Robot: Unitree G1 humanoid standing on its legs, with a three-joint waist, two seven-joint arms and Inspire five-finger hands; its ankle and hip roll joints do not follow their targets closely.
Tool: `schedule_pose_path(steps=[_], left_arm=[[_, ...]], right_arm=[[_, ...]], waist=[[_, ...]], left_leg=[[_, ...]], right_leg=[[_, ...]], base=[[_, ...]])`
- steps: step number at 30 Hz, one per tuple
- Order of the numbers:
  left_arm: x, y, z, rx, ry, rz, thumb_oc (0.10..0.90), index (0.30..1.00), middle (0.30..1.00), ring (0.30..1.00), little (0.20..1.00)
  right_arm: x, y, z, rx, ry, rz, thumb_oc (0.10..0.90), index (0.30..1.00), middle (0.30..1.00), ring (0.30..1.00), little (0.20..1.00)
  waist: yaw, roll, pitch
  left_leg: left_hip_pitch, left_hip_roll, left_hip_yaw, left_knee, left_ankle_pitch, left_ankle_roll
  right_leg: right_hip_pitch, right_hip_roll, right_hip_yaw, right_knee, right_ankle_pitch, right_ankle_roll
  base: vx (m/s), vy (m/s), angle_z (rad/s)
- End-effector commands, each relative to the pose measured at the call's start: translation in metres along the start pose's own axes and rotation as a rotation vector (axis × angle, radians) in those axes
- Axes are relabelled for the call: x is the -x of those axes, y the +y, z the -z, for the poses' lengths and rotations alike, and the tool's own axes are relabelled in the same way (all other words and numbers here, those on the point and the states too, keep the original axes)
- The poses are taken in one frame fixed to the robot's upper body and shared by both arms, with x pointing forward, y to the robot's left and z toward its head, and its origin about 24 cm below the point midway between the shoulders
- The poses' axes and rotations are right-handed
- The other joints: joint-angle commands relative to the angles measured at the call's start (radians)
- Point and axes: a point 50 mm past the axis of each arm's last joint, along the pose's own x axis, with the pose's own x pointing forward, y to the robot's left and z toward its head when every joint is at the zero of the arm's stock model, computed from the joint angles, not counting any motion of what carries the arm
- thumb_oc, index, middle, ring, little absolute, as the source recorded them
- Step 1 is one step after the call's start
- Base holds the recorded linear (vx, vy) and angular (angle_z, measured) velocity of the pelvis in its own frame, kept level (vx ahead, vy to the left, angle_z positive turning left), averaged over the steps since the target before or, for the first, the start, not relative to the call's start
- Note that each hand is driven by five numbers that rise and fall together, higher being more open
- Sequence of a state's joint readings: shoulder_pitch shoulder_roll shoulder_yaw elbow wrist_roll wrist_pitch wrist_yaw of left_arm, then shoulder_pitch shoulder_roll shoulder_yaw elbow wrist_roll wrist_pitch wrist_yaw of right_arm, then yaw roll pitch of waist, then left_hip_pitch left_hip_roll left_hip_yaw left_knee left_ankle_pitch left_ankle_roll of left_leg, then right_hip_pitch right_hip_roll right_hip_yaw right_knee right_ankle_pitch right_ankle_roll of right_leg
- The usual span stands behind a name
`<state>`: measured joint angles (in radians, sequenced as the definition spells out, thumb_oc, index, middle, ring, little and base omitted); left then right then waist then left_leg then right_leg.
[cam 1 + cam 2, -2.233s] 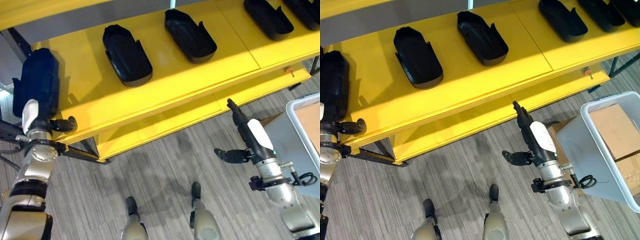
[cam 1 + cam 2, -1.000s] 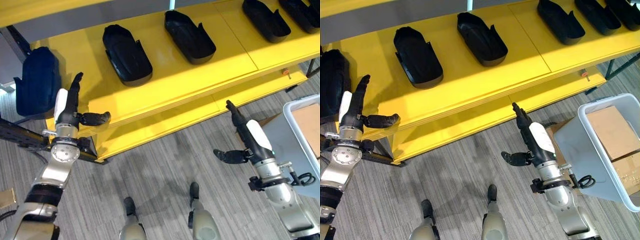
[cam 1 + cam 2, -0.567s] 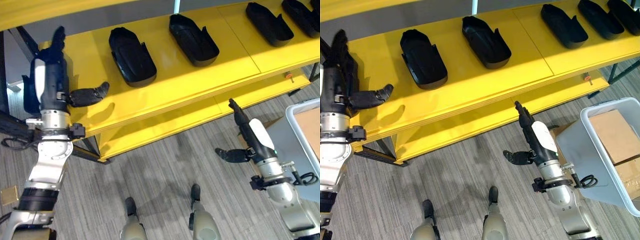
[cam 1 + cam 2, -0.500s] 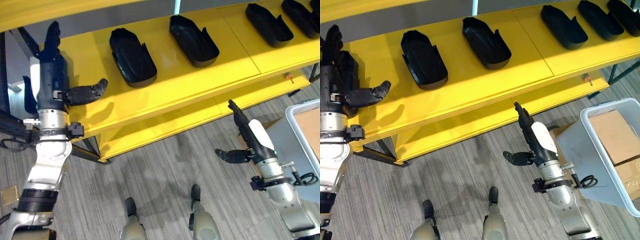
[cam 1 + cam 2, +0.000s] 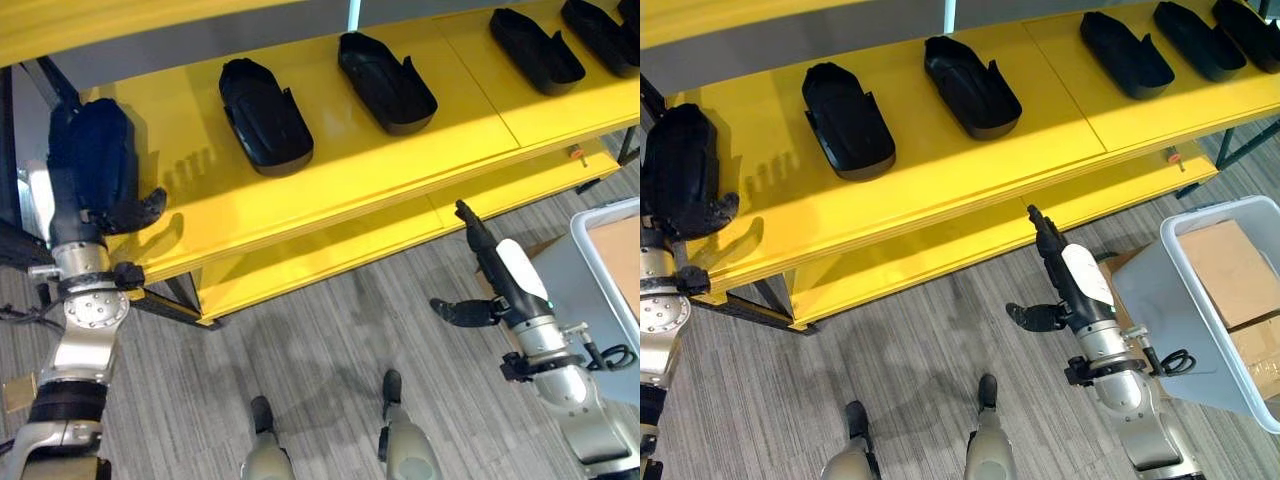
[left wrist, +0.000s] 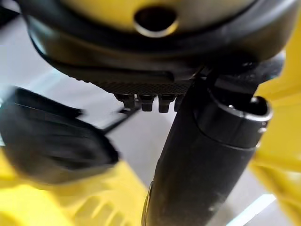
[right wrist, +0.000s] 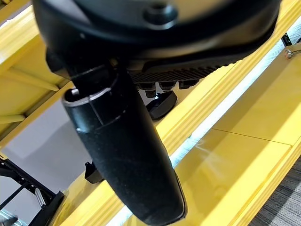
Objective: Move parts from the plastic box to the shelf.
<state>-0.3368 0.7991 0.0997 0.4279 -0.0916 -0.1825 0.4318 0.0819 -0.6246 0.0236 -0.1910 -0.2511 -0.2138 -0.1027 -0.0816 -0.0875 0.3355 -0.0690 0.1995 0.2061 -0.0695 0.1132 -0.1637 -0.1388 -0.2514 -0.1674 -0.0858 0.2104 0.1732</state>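
The yellow shelf point(image 5: 400, 170) runs as a broad slanted band across the upper half of the head views, its lower tier showing beneath the front edge. At the lower right corner of the right eye view stands the grey plastic box point(image 5: 1160, 300), upright on the floor, with brown cardboard point(image 5: 1225, 255) inside it.

The left arm rises straight up from the lower left corner. The left hand point(image 5: 95, 200) is at the shelf's left end, its thumb jutting right, its fingers behind a black part point(image 5: 100, 160); whether they grasp it I cannot tell. That part lies at the far left of the shelf with its long axis running roughly up the frame, up-down like its neighbours.

The right arm comes up from the lower right. The right hand point(image 5: 480, 265) is below the shelf front, released, fingers straight and pointing to the upper left, thumb spread out to the left, holding nothing.

Further parts lie along the shelf top: one point(image 5: 262, 115) upper centre-left, one point(image 5: 385, 80) upper centre, and more point(image 5: 535, 48) toward the upper right, each with its long axis tilted slightly left of vertical.
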Motion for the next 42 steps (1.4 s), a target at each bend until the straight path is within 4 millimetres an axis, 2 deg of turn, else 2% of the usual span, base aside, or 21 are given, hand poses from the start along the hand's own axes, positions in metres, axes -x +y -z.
schedule_pose_path(steps=[1,14,22,28,34,39,41,42], left_arm=[[-0.037,0.041,-0.045,0.022,-0.167,-0.225,0.9,1.0,1.0,1.0,1.0],[-0.052,0.051,-0.034,-0.032,-0.082,-0.283,0.9,1.0,1.0,1.0,1.0],[-0.062,0.046,-0.054,-0.036,-0.142,-0.269,0.9,1.0,1.0,1.0,1.0],[-0.061,0.038,-0.054,-0.038,-0.142,-0.239,0.9,1.0,1.0,1.0,1.0],[-0.059,0.023,-0.044,0.018,-0.086,-0.199,0.9,1.0,1.0,1.0,1.0],[-0.053,0.007,-0.024,0.057,0.022,-0.152,0.9,1.0,1.0,1.0,1.0],[-0.053,0.005,-0.022,0.055,0.034,-0.146,0.9,1.0,1.0,1.0,1.0],[-0.049,0.0,-0.013,0.049,0.082,-0.129,0.9,1.0,1.0,1.0,1.0]], right_arm=[[-0.012,-0.036,-0.034,0.028,-0.205,0.169,0.9,1.0,1.0,1.0,1.0],[-0.013,-0.037,-0.038,0.025,-0.235,0.179,0.9,1.0,1.0,1.0,1.0],[-0.014,-0.037,-0.04,0.025,-0.249,0.172,0.9,1.0,1.0,1.0,1.0],[-0.015,-0.037,-0.04,0.023,-0.25,0.169,0.9,1.0,1.0,1.0,1.0],[-0.015,-0.038,-0.04,0.018,-0.25,0.17,0.9,1.0,1.0,1.0,1.0],[-0.015,-0.036,-0.042,0.013,-0.254,0.161,0.9,1.0,1.0,1.0,1.0],[-0.015,-0.036,-0.042,0.013,-0.254,0.161,0.9,1.0,1.0,1.0,1.0],[-0.015,-0.035,-0.043,0.014,-0.258,0.158,0.9,1.0,1.0,1.0,1.0]], waist=[[-0.023,-0.036,-0.056],[-0.033,-0.042,-0.054],[-0.041,-0.043,-0.048],[-0.043,-0.042,-0.044],[-0.052,-0.048,-0.037],[-0.055,-0.054,-0.029],[-0.055,-0.056,-0.028],[-0.056,-0.059,-0.026]], left_leg=[[-0.025,-0.072,0.001,0.118,-0.115,0.087],[-0.037,-0.069,0.005,0.131,-0.119,0.083],[-0.044,-0.067,0.007,0.139,-0.12,0.082],[-0.051,-0.066,0.011,0.147,-0.122,0.083],[-0.059,-0.065,0.013,0.152,-0.123,0.084],[-0.062,-0.063,0.017,0.153,-0.123,0.086],[-0.062,-0.063,0.018,0.154,-0.124,0.086],[-0.062,-0.062,0.02,0.155,-0.123,0.087]], right_leg=[[0.035,-0.043,-0.012,0.039,-0.014,0.041],[0.023,-0.04,-0.007,0.045,-0.015,0.044],[0.013,-0.041,-0.001,0.05,-0.014,0.045],[0.01,-0.039,0.005,0.052,-0.015,0.042],[0.0,-0.038,0.01,0.052,-0.012,0.042],[-0.011,-0.034,0.019,0.053,-0.01,0.041],[-0.012,-0.032,0.024,0.053,-0.009,0.041],[-0.014,-0.031,0.025,0.054,-0.012,0.039]], base=[[0.0,0.0,0.0],[0.0,0.0,0.0],[0.01,0.002,0.0],[0.0,0.0,0.0],[0.0,0.0,0.0],[0.0,0.0,-0.01],[0.0,-0.002,-0.02],[0.0,0.0,0.0]])
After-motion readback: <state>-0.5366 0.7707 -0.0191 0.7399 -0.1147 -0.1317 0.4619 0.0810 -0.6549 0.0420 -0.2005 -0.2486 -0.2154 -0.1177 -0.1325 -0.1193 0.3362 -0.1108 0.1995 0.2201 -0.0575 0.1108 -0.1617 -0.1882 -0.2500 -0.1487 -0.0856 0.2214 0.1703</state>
